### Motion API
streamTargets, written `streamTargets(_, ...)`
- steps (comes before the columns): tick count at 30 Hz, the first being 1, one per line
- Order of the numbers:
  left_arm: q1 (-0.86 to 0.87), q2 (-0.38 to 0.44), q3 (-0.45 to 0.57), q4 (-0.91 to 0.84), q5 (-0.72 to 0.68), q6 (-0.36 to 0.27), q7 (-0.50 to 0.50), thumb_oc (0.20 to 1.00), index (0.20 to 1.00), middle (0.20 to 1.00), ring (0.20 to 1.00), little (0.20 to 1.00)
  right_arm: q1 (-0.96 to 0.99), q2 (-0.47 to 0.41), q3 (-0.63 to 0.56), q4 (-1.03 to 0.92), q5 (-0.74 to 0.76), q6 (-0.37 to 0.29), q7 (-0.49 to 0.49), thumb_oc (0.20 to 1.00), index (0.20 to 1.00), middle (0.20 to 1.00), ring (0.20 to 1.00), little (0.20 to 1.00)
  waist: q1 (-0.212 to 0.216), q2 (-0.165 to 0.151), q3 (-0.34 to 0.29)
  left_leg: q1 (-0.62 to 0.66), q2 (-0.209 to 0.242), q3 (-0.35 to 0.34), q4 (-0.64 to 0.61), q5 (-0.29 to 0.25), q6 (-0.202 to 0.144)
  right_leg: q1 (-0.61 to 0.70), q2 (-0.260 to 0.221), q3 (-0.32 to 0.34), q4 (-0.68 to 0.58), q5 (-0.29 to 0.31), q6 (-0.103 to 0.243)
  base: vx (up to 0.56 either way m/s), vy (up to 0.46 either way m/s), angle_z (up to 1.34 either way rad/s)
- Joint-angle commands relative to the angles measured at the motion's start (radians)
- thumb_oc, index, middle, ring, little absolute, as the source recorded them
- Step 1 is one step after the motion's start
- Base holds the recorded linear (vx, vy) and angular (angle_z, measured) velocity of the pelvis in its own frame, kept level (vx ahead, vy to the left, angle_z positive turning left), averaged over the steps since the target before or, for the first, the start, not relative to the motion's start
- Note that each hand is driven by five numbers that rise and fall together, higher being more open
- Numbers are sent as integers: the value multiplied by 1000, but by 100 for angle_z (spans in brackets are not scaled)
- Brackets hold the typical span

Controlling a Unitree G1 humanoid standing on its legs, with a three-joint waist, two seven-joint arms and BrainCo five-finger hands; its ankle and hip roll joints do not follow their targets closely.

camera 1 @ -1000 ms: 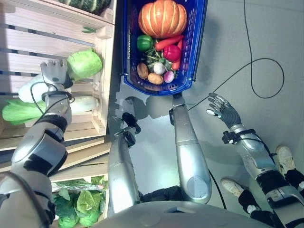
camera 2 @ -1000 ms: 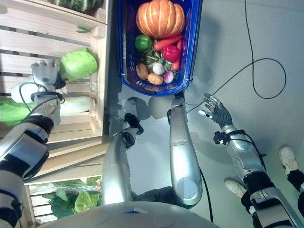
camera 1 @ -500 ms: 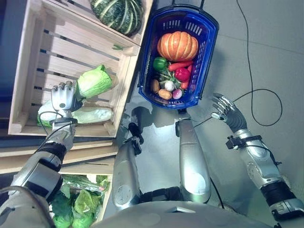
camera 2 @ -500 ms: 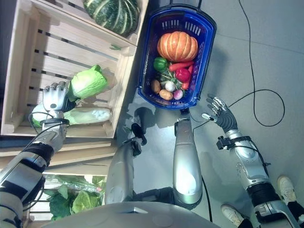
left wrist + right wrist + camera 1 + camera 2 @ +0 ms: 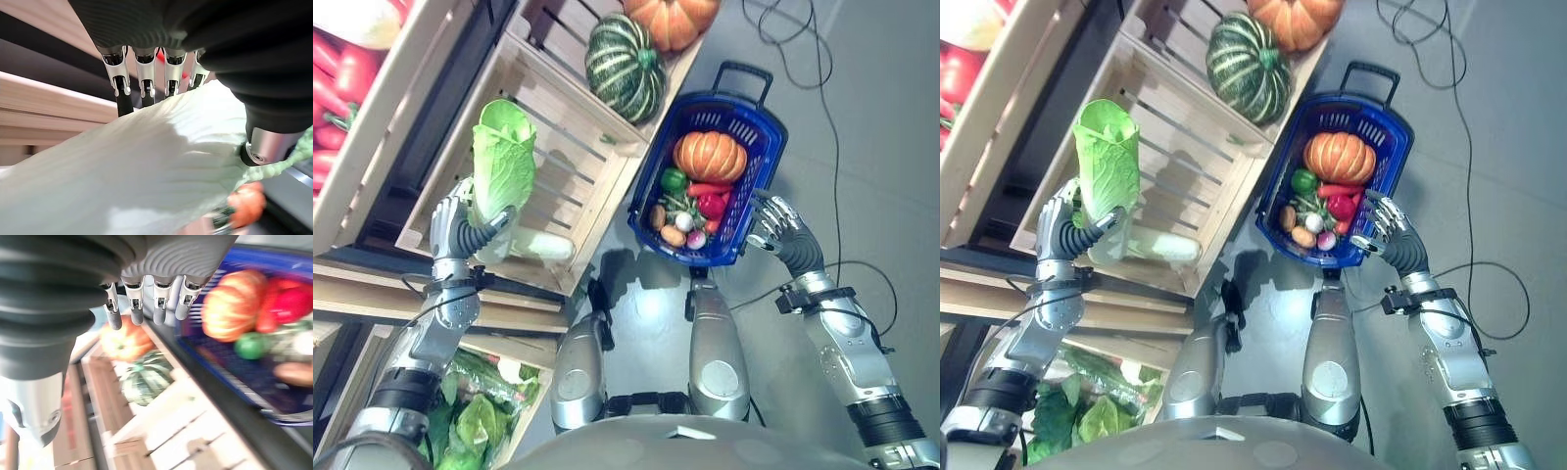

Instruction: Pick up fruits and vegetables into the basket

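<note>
My left hand (image 5: 460, 230) is shut on a pale green napa cabbage (image 5: 504, 157) and holds it upright, raised above the open wooden crate (image 5: 578, 157). In the left wrist view the cabbage's white base (image 5: 146, 171) lies against the fingers (image 5: 144, 83). The blue basket (image 5: 770, 171) stands on the floor to the right of the crate. It holds an orange pumpkin (image 5: 710, 155), a green pepper (image 5: 674, 179), red vegetables and small roots. My right hand (image 5: 773, 223) is open, its fingers (image 5: 146, 298) straight, beside the basket's near right rim.
Another napa cabbage (image 5: 543, 245) lies in the crate under the cabbage. A striped green squash (image 5: 625, 67) and an orange pumpkin (image 5: 671, 18) sit in the crate behind it. Red peppers (image 5: 333, 78) fill the upper left shelf. Leafy greens (image 5: 475, 431) lie in a low crate.
The whole picture has shifted as the camera moved. My left hand has lifted the cabbage up out of the crate. My right hand has come closer to the basket's rim.
</note>
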Motion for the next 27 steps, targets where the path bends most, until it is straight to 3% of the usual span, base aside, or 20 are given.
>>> streamTargets(1,28,40,51,-93,-102,-62,-44,200,200,200,200,200,14,30,4,-108,-2,18,-42,1000,1000,1000,1000,1000,18,-57,-126,-30,-35,9,21,-23,66,149,-35,-33,-41,-97,60,117,-73,4)
streamTargets(7,31,0,37,-217,-158,-25,-124,200,200,200,200,200,-22,46,62,-195,13,102,-74,1000,1000,1000,1000,1000,40,-69,-204,50,-21,10,-30,-19,63,228,-30,-39,-87,-85,72,110,-62,1)
streamTargets(17,-24,-55,3,-300,-389,-26,-184,200,200,200,200,200,-119,25,151,-231,-50,228,-124,1000,1000,1000,1000,1000,78,-98,-257,125,-10,5,-67,-38,55,308,-35,-56,-123,-87,89,46,-49,5)
streamTargets(27,-93,-38,-71,-303,-283,71,-185,200,200,200,200,200,-238,13,212,-294,32,309,-126,1000,1000,1000,1000,1000,91,-116,-290,178,1,13,-102,-46,50,353,-38,-61,-154,-79,103,14,-21,5)
